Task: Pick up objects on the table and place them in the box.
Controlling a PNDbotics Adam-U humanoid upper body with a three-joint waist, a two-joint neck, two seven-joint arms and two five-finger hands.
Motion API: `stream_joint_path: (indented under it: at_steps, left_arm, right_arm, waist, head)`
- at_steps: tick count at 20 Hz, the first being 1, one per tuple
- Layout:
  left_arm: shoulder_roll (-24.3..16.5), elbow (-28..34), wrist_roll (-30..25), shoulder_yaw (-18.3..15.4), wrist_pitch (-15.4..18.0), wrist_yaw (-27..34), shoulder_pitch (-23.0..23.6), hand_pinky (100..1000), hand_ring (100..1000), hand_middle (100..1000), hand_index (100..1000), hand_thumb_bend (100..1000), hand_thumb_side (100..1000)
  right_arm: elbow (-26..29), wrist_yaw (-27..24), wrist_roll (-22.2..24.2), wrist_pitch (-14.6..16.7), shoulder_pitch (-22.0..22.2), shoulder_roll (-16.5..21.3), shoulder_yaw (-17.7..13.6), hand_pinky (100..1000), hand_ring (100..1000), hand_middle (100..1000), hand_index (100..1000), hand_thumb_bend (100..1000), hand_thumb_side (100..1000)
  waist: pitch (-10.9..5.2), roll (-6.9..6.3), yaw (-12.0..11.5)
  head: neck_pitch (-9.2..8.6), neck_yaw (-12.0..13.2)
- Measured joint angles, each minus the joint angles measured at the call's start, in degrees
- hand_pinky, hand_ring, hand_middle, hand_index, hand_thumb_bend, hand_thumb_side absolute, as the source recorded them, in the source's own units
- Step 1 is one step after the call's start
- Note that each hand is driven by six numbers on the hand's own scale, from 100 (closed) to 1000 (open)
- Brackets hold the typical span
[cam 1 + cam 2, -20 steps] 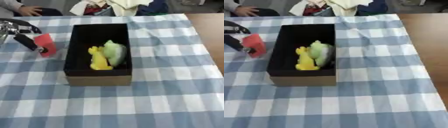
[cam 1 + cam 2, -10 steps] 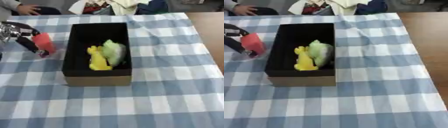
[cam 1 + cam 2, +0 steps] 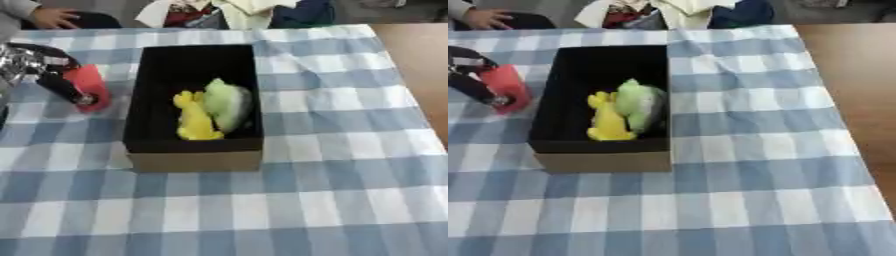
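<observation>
The robot's left hand (image 3: 39,67) has its fingers (image 3: 63,86) curled around a red block-shaped object (image 3: 90,87), just left of the open, black-lined cardboard box (image 3: 194,161) on the blue-and-white checked bench (image 3: 332,165). A yellow soft toy (image 3: 195,118) and a pale green rounded toy (image 3: 228,102) lie touching side by side inside the box.

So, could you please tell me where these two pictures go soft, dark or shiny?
Left eye view: the left hand holding the red object is smeared, with glare on its silver joint. Right eye view: the black-lined cardboard box swallows detail inside, though the yellow toy and green toy stay legible.
</observation>
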State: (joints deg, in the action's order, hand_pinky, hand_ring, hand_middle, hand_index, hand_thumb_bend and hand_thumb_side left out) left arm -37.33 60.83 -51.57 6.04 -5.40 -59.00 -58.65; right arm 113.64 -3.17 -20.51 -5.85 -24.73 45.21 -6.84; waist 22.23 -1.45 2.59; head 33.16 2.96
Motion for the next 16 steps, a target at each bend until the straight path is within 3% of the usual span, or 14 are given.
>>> stream_joint_path:
  at_steps: [4,14,16]
  left_arm:
    - [0.0,0.7,0.2,0.0,-0.2,0.5,-0.4,935,895,704,872,100,539]
    - [0.0,5.8,0.3,0.0,-0.5,0.9,-1.5,921,876,680,861,100,522]
    - [0.0,7.6,0.4,0.1,-0.5,1.1,-1.8,907,843,625,843,100,546]
  right_arm:
    - [0.0,0.0,0.0,0.0,0.0,0.0,0.0,926,899,864,850,210,972]
    - [0.0,0.0,-0.3,-0.2,0.0,0.0,0.0,926,899,863,850,209,968]
    - [0.0,0.0,-0.4,-0.1,0.0,0.0,0.0,926,898,863,850,209,966]
  waist:
    - [-0.03,-0.03,-0.1]
    - [-0.49,-0.17,-0.4]
    - [-0.63,-0.17,-0.5]
  head:
    - [0.0,0.0]
    - [0.14,-0.6]
    - [0.44,-0.9]
